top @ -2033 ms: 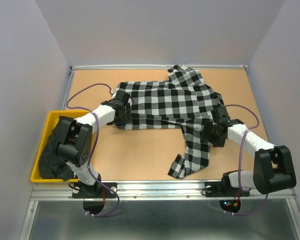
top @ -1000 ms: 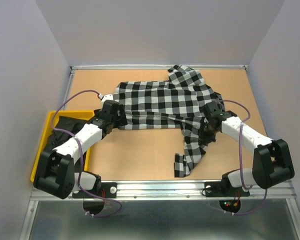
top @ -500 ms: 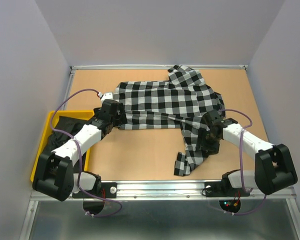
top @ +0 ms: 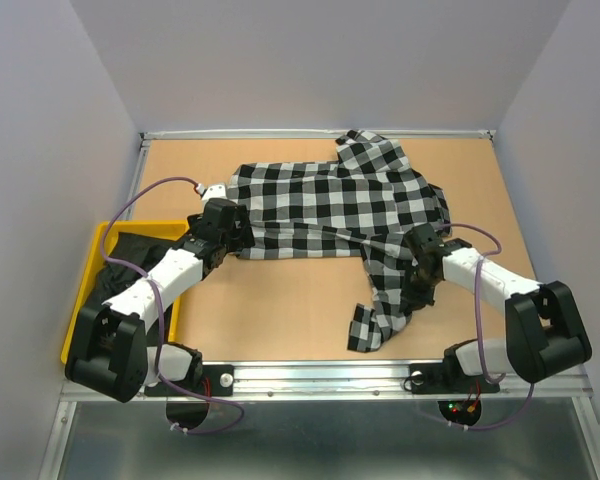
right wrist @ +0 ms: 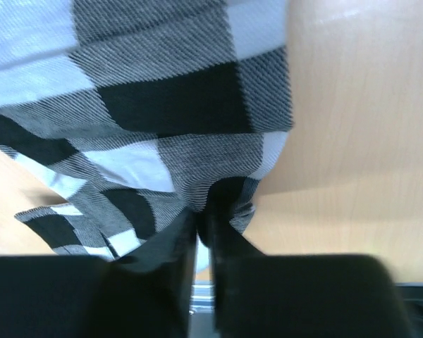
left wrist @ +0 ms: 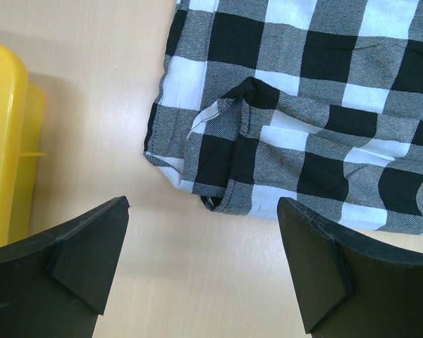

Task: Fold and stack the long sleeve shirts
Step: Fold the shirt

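Note:
The black-and-white check shirt [top: 325, 200] lies spread across the far half of the table, one sleeve [top: 380, 300] trailing toward the near edge. My left gripper [top: 230, 226] hovers open just off the shirt's near-left corner [left wrist: 218, 190], holding nothing; the left wrist view shows bare table between its fingers [left wrist: 92, 246]. On the right, my right gripper [top: 417, 268] is shut on a pinch of that sleeve's edge [right wrist: 225, 193], the jaws almost touching. The plain black shirt [top: 126, 250] lies bunched in the yellow bin.
The yellow bin [top: 78, 325] stands at the table's left edge, its rim [left wrist: 3, 141] close beside my left gripper. Grey walls enclose the table on three sides. A metal rail [top: 320, 372] runs along the near edge.
The right gripper opened, shifted slightly nearer along the sleeve and closed on its edge again. The left arm has risen a little over the last second, open beside the shirt's corner.

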`<state>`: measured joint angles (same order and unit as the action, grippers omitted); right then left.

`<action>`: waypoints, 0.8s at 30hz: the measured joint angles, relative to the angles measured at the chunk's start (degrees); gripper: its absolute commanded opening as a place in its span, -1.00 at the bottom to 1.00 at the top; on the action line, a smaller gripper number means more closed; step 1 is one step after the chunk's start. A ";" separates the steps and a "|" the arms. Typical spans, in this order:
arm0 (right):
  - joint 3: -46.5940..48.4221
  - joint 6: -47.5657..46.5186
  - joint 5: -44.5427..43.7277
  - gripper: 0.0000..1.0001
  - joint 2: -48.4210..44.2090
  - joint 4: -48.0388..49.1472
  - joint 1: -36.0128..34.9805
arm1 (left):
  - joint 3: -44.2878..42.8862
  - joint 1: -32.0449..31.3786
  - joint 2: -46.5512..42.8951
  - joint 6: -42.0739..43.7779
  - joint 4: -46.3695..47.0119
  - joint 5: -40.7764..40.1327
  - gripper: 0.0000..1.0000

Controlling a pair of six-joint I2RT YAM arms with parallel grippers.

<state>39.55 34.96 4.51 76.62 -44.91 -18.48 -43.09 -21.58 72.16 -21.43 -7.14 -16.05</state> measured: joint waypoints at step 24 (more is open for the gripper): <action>49.13 -5.18 -13.75 -0.99 24.04 0.17 0.85 | 0.02 0.00 0.15 0.17 0.35 0.68 0.96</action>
<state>88.68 29.78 -9.23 100.66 -44.73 -17.63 -43.07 -21.58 72.31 -21.26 -6.79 -15.38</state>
